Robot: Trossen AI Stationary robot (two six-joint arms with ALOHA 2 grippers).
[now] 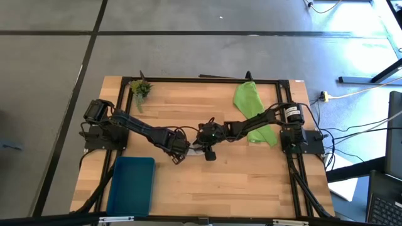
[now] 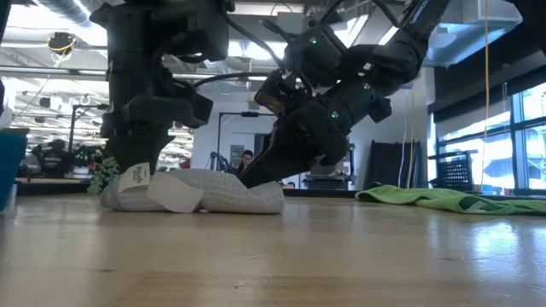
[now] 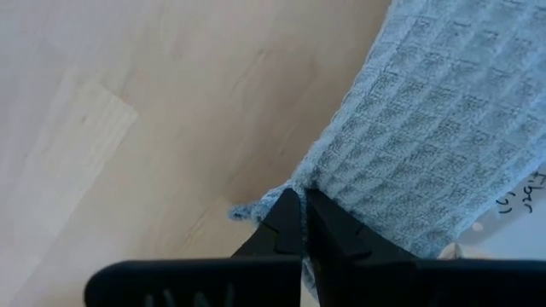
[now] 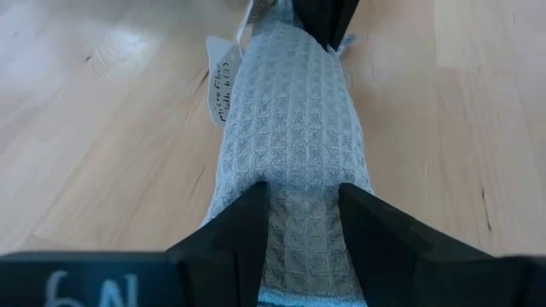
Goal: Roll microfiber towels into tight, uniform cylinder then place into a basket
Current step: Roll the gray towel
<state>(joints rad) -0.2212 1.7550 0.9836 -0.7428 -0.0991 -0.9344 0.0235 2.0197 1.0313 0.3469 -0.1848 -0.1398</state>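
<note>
Mostly my own arms hide the work from above: in the high view only a pale sliver of the grey towel (image 1: pixel 197 149) shows between my two grippers at the middle of the table (image 1: pixel 251 176). From table height the grey towel (image 2: pixel 200 191) is plainer, a rolled bundle lying flat on the wood with a white tag (image 2: pixel 175 198) folded out at its front (another tag sits nearer the end). My left gripper (image 3: pixel 300 223) has its fingers pressed together, pinching a corner of the waffle-weave cloth (image 3: pixel 435 128) at one end of the roll. My right gripper (image 4: pixel 300 223) straddles the other end, fingers apart with the roll (image 4: pixel 294 119) between them and touching both; how firmly I squeeze I cannot tell. The handwriting on the tag (image 4: pixel 221 89) reads roughly 'micro fiber cloth'. The green towel (image 1: pixel 251 110) lies unrolled at the far right of the table, partly under my right arm. The basket (image 1: pixel 132 185) sits at the near left corner, its near edge cut off by the frame rail.
</note>
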